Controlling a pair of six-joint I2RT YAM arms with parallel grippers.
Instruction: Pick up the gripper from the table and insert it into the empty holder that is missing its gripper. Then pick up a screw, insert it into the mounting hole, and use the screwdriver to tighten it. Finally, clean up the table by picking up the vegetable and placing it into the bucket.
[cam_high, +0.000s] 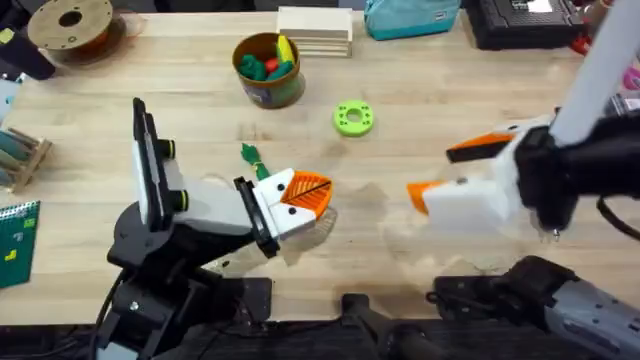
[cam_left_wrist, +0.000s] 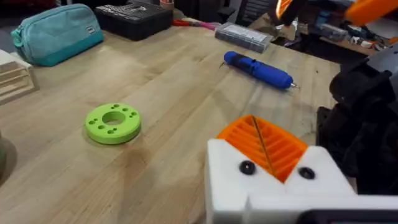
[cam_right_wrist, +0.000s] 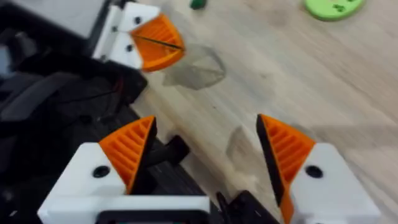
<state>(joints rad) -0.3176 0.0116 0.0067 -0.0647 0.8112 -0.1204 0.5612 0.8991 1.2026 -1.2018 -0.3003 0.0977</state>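
Note:
My left gripper (cam_high: 318, 195) hovers low over the table's front middle, shut, its orange pads (cam_left_wrist: 273, 146) pressed flat together with nothing between them. Just behind it lies the dark green vegetable (cam_high: 252, 160). Right of centre, my right gripper (cam_high: 432, 172) hangs open and empty, facing the left one, its orange pads (cam_right_wrist: 130, 149) wide apart. The bucket (cam_high: 268, 85) stands at the back middle, holding colourful toys. The blue screwdriver (cam_left_wrist: 258, 68) lies on the wood beyond the left gripper. The loose gripper, the empty holder and a loose screw are out of view.
A flat green ring (cam_high: 353, 118) lies right of the bucket. Along the back edge are a filament spool (cam_high: 70, 25), stacked wooden blocks (cam_high: 315, 30), a teal pouch (cam_high: 410, 15) and a black case (cam_high: 520, 20). Bare wood lies between the two grippers.

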